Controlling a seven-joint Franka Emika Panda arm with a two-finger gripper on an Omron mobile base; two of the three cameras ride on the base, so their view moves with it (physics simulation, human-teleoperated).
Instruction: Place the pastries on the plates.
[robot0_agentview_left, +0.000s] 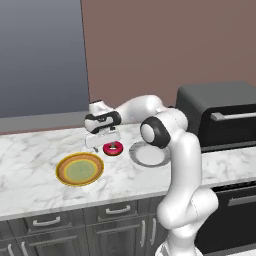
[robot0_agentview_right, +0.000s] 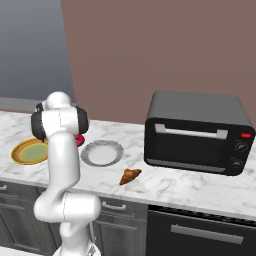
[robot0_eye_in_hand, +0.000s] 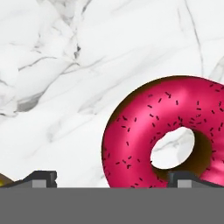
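The donut (robot0_eye_in_hand: 153, 131), frosted magenta-pink with dark sprinkles, lies flat on the marble counter (robot0_agentview_left: 30, 150) and takes up the lower right of the hand view, its hole showing the stone beneath. In the left base view it sits just left of centre, between the yellow-orange plate (robot0_agentview_left: 80, 169) to its lower left and the grey-white plate (robot0_agentview_left: 148, 154) to its right — close to both, resting on neither. The gripper (robot0_agentview_left: 113, 146) hangs right over it, pointing down, its jaws spread wide; in the hand view one dark fingertip (robot0_eye_in_hand: 41, 177) stands at the lower left over bare counter and the other at the lower right, in front of the donut's ring near its hole, and whether they touch the donut cannot be told. The croissant (robot0_agentview_right: 130, 175) lies in the right base view a little below centre, near the counter's front edge, to the lower right of the grey-white plate and apart from it. A dark toaster oven (robot0_agentview_right: 200, 132) fills the right of that view — door shut, a red button at its upper right corner.
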